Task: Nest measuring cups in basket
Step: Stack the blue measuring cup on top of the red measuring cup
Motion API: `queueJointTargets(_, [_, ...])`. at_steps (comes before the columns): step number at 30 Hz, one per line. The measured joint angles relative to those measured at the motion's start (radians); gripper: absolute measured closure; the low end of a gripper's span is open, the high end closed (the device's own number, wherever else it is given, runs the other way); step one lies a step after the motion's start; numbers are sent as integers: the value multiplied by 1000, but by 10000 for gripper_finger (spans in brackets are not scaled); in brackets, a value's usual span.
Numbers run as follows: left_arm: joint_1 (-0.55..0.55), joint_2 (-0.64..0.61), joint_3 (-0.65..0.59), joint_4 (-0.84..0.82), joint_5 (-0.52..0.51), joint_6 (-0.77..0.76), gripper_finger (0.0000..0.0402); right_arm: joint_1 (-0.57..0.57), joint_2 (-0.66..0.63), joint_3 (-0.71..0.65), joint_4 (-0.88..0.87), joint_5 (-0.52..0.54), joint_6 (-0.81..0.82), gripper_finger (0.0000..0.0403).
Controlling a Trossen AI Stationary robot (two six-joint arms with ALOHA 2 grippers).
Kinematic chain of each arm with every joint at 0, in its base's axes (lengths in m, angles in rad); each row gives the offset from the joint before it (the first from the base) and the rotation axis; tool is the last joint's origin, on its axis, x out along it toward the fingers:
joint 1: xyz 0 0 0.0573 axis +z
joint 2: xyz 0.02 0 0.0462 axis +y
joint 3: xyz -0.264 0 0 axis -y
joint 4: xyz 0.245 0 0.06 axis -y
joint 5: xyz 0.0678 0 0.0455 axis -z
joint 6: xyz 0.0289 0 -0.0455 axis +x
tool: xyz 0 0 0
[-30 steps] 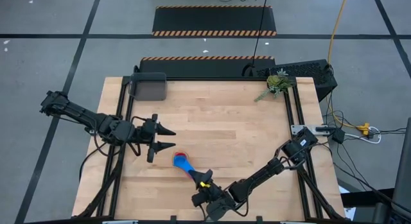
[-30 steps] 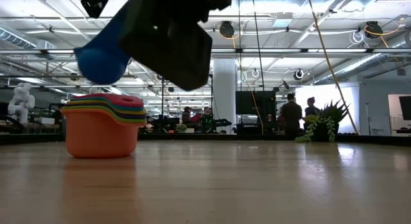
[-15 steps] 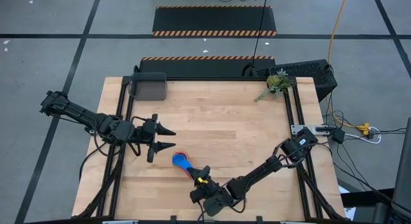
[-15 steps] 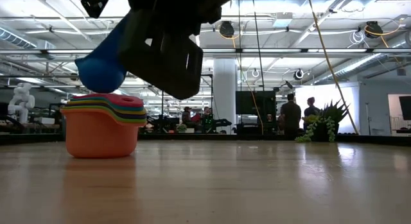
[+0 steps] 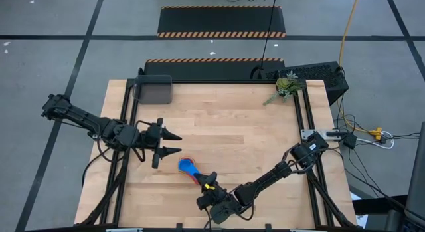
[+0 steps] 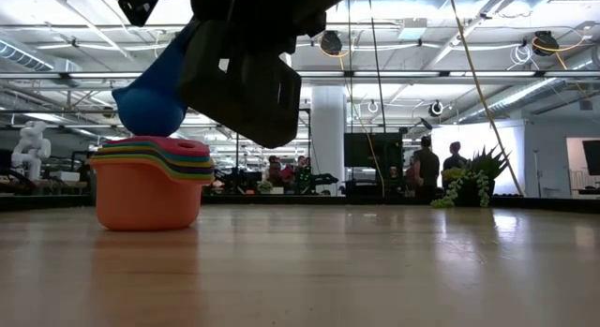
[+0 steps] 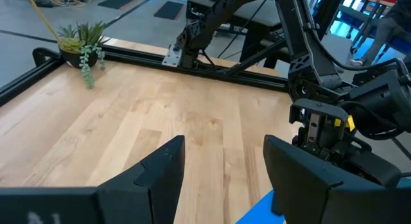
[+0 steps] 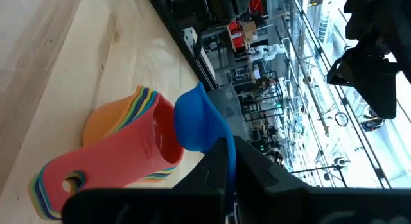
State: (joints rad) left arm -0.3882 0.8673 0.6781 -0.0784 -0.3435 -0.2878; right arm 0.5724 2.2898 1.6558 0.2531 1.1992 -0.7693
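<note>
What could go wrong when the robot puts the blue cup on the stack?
The right gripper holds the blue cup tilted just above the nested stack; released like that, it might sit crooked or roll off. Pressing down could push the stack sideways. The stack stands on the bare table, far from the basket, so it must still travel there.

Robotics lab: ceiling trusses (image 6: 450, 79), taped floor (image 5: 60, 32), white humanoid robot (image 6: 33, 144).
</note>
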Motion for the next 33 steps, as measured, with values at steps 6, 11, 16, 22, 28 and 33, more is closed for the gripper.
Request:
queueJointTargets(6, [0, 0, 0, 0, 0, 1, 190, -4, 0, 0, -32, 0, 32, 403])
queueJointTargets(11, [0, 0, 0, 0, 0, 1, 190, -4, 0, 0, -34, -32, 31, 403])
queueJointTargets(16, [0, 0, 0, 0, 0, 1, 190, -5, 0, 0, -39, -35, 31, 402])
queueJointTargets(22, [0, 0, 0, 0, 1, -2, 190, -9, 0, 0, -44, -24, 30, 379])
queueJointTargets(28, [0, 0, 0, 1, 1, -2, 190, -11, 0, 0, -48, -24, 49, 348])
queueJointTargets(33, [0, 0, 0, 0, 1, -3, 190, -11, 0, 0, -49, -26, 81, 336])
